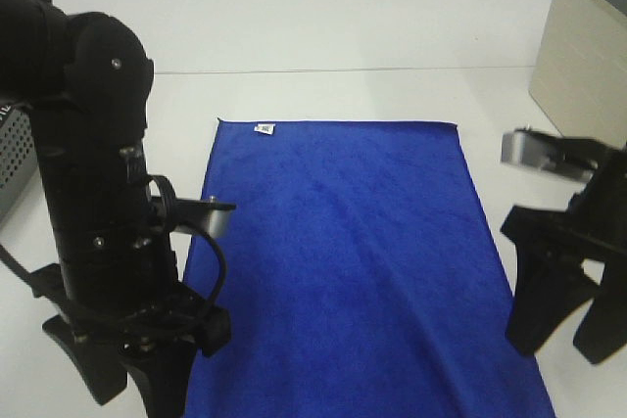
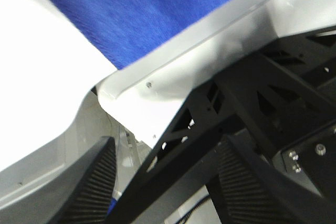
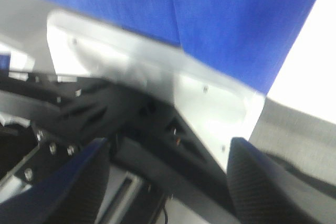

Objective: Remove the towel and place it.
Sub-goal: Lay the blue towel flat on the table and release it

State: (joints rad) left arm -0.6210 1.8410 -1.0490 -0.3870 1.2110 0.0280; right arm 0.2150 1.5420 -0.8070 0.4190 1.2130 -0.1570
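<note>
The towel (image 1: pixel 353 261) is a large royal-blue cloth spread flat on the white table (image 1: pixel 323 26), with a small white tag (image 1: pixel 265 128) near its far left corner. My left gripper (image 1: pixel 132 389) hangs at the towel's near left edge, open and empty. In the left wrist view its ribbed pads (image 2: pixel 97 187) stand apart, with the towel (image 2: pixel 152 9) beyond them. My right gripper (image 1: pixel 568 325) hovers just off the towel's right edge, also open with nothing between its fingers. The right wrist view shows its fingertips (image 3: pixel 268 182) wide apart below the towel (image 3: pixel 236 19).
A beige box (image 1: pixel 588 46) stands at the far right of the table. A grey perforated case (image 1: pixel 10 159) sits at the left edge. Both wrist views show the gripper's own pale housing and dark frame parts.
</note>
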